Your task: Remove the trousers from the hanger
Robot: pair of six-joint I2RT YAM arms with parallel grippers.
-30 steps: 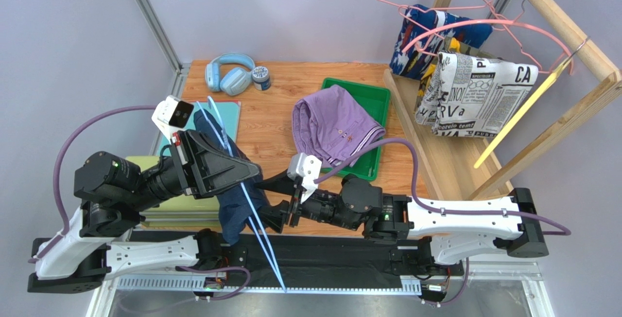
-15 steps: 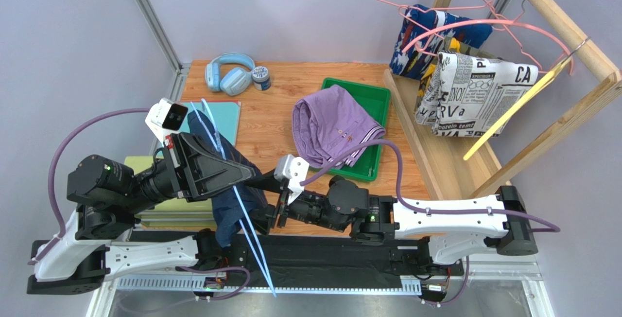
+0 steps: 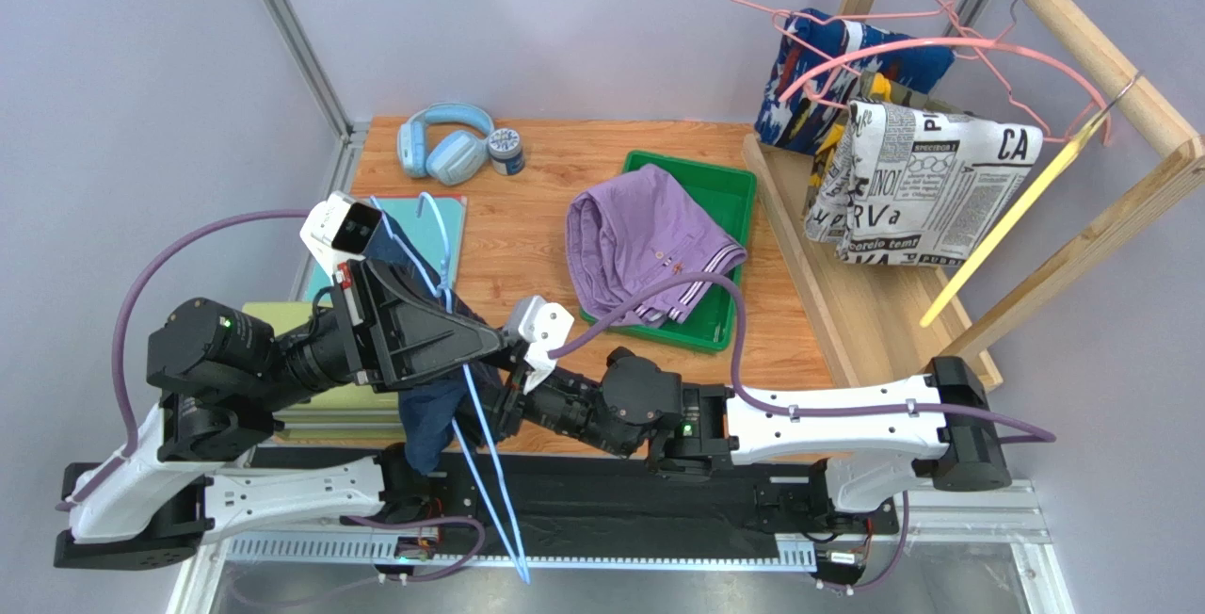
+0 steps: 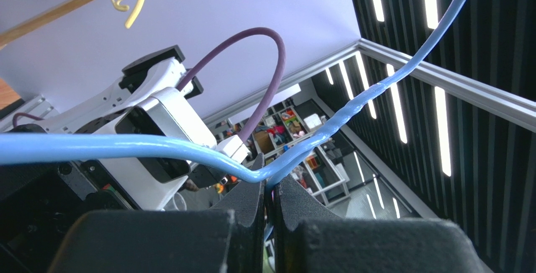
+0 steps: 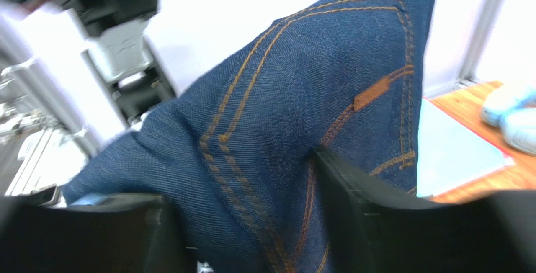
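Left gripper [image 4: 269, 188] tight on thin hanger [image 4: 157, 149]; right gripper [image 5: 239, 179] astride denim trousers [image 5: 302, 72] (hold unclear)

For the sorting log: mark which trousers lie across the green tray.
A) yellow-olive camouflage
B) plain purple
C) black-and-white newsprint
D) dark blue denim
B: the purple trousers lie draped over the green tray, while the denim pair hangs by the blue hanger between the arms and the newsprint pair hangs on the rack.
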